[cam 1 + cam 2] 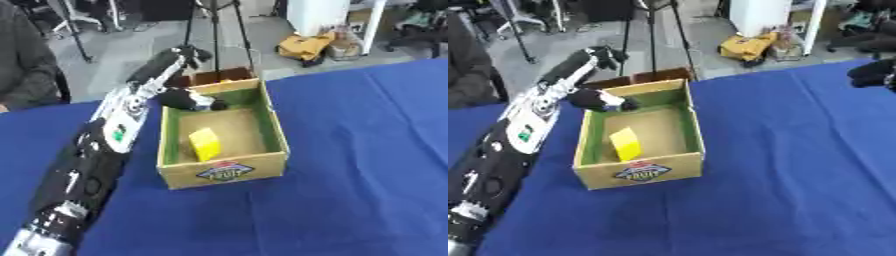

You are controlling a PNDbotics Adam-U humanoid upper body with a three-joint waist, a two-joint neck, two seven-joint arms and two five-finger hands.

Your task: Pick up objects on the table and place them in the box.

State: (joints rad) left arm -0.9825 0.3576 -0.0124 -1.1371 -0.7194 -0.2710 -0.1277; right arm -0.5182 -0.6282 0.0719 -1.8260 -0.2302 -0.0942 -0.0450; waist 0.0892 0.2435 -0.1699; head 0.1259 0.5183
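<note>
A: What is shown in the left eye view?

B: A cardboard box is seen on the blue table. A yellow object is found inside it, tilted on the floor near the front wall. The left hand is held over the far left corner of the box, at the end of the long left arm. Something white seems to be seen at its fingers, but nothing is gripped, and the fingers are open.

A: And the right eye view?

B: The same layout is given. In addition, a dark shape at the right edge is taken to be the right hand, held above the table and well apart from the box. Its fingers cannot be made out.

A: Which step is judged to be in hand?

B: A withdrawing step, since the left hand is open and the yellow object already lies in the box. No further objects are seen on the cloth.

A: What is called for next?

B: The hand must be lifted clear of the rim.
</note>
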